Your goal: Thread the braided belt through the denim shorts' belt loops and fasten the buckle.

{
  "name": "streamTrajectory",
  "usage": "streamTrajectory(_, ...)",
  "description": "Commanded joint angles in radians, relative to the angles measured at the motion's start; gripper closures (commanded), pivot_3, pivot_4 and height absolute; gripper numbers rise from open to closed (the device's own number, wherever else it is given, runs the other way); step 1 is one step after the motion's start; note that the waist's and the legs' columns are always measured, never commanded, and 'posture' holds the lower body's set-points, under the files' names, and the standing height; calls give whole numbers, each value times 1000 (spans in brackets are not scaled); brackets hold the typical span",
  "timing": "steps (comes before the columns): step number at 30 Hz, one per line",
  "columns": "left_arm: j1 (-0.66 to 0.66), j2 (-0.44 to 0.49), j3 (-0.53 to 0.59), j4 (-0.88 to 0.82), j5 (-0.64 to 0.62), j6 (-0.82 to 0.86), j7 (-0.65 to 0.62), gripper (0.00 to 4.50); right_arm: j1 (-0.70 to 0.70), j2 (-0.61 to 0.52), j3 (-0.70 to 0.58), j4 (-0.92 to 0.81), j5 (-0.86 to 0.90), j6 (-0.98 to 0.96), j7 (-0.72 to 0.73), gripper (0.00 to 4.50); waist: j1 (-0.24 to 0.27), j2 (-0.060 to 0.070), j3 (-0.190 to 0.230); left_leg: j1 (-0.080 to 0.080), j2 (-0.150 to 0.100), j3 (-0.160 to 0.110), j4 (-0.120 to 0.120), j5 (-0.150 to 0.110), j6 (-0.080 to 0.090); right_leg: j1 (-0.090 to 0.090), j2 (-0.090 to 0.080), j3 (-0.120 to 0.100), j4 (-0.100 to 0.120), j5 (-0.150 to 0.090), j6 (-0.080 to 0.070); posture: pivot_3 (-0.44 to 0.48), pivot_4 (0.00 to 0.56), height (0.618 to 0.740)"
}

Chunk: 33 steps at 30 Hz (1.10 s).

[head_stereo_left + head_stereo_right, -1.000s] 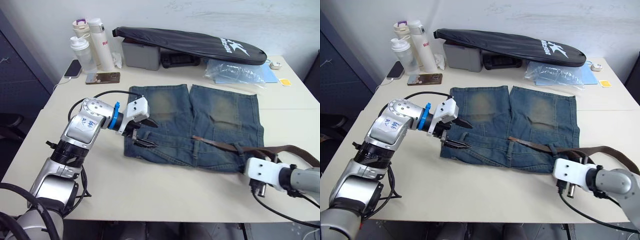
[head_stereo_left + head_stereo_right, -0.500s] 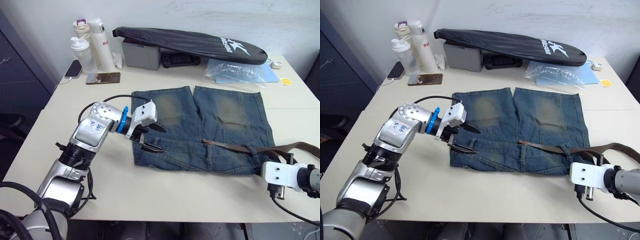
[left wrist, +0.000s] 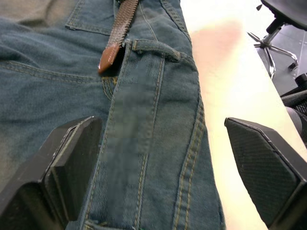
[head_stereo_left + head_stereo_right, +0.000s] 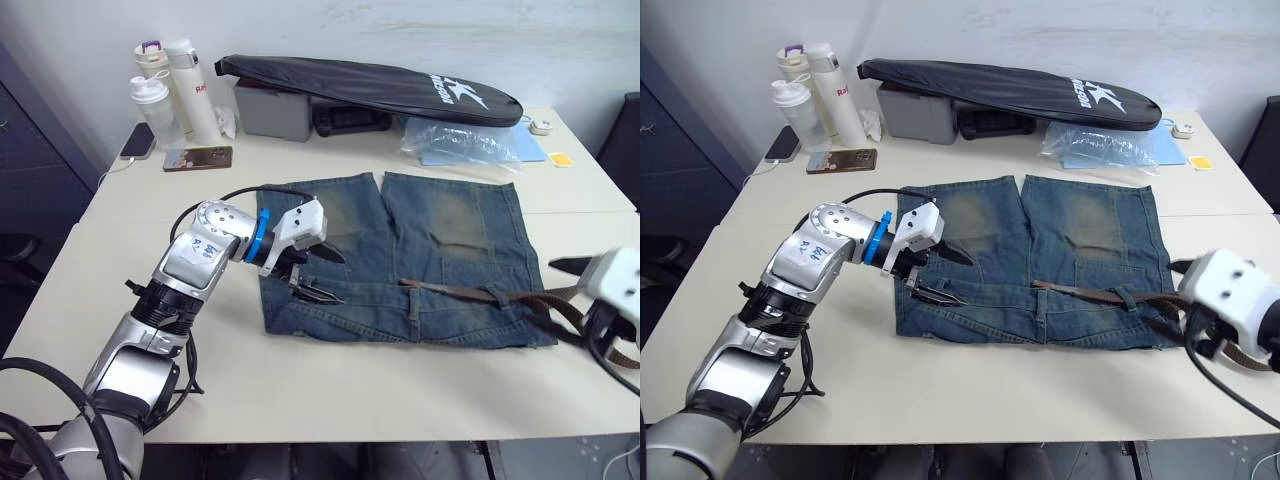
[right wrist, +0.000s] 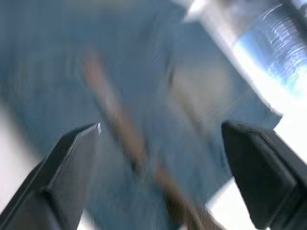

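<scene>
My left hand (image 4: pixel 318 270) hung spread, empty, over denim shorts (image 4: pixel 400 250) waistband; right hand (image 5: pixel 158 182) spread too. Braided belt (image 4: pixel 470 294) tip ungripped — risked slipping back out.

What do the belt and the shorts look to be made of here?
The braided belt looks like woven leather or an imitation: dark brown plaited strands ending in a smooth, slightly glossy tan tip; real or synthetic cannot be told. The denim shorts look like faded blue cotton denim, matte, with yellowish worn patches on both legs and tan double stitching along the waistband seams.
</scene>
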<state>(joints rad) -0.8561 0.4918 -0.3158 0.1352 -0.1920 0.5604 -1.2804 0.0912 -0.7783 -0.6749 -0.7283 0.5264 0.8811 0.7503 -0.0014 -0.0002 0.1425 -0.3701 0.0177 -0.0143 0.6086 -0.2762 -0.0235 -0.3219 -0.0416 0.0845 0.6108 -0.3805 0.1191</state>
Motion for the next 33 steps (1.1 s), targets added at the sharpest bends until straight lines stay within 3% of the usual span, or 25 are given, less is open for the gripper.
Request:
streamTrajectory(1,-16,5,15,-14,-7,-14,8,0,-121,217,-21,-110,210,381,-269,77,-2,1,0,0,1,0,0,0,-1,0,-1,0,0,0,0,0,150,740)
streamTrajectory(3,-6,9,18,-28,-8,-8,15,0,-266,459,-103,-111,179,637,-362,77,-7,4,-1,-1,0,0,1,0,-2,-1,-1,1,1,0,0,0,150,740)
streamTrajectory(6,8,14,19,-47,-8,-3,27,0,-384,716,-216,-80,205,733,-523,77,-5,11,-4,0,-2,0,-5,4,-7,-5,-1,1,4,0,-1,0,150,740)
streamTrajectory(13,20,29,22,-70,-11,10,45,0,-483,932,-374,-13,309,733,-787,77,-3,11,-6,-2,-5,0,-10,5,-5,-13,-3,4,12,-1,-1,0,150,740)
streamTrajectory(17,33,48,24,-86,-13,16,52,0,-551,1002,-508,28,501,733,-912,77,-13,11,-6,-3,-5,1,-12,6,-4,-15,-4,4,12,-1,-1,0,150,740)
streamTrajectory(22,45,55,27,-97,-15,24,60,0,-541,958,-565,89,732,733,-1096,77,-30,11,-7,-3,-3,0,-16,8,-1,-16,-4,4,12,-1,-1,0,150,740)
streamTrajectory(26,49,58,25,-98,-15,22,62,0,-321,856,-277,153,1183,479,-1381,77,-35,11,-6,-3,-3,0,-18,8,0,-17,-4,5,11,-1,-2,0,150,740)
streamTrajectory(28,51,60,24,-99,-12,22,66,0,-222,754,-114,161,1370,318,-1495,77,-39,10,-6,-3,-2,-2,-18,8,0,-16,-3,6,11,-1,-2,0,150,740)
streamTrajectory(33,52,66,19,-103,-8,21,76,0,-96,588,91,168,1446,80,-1527,77,-55,6,-4,-4,-5,0,-17,10,3,-13,0,8,6,-1,-1,0,150,740)
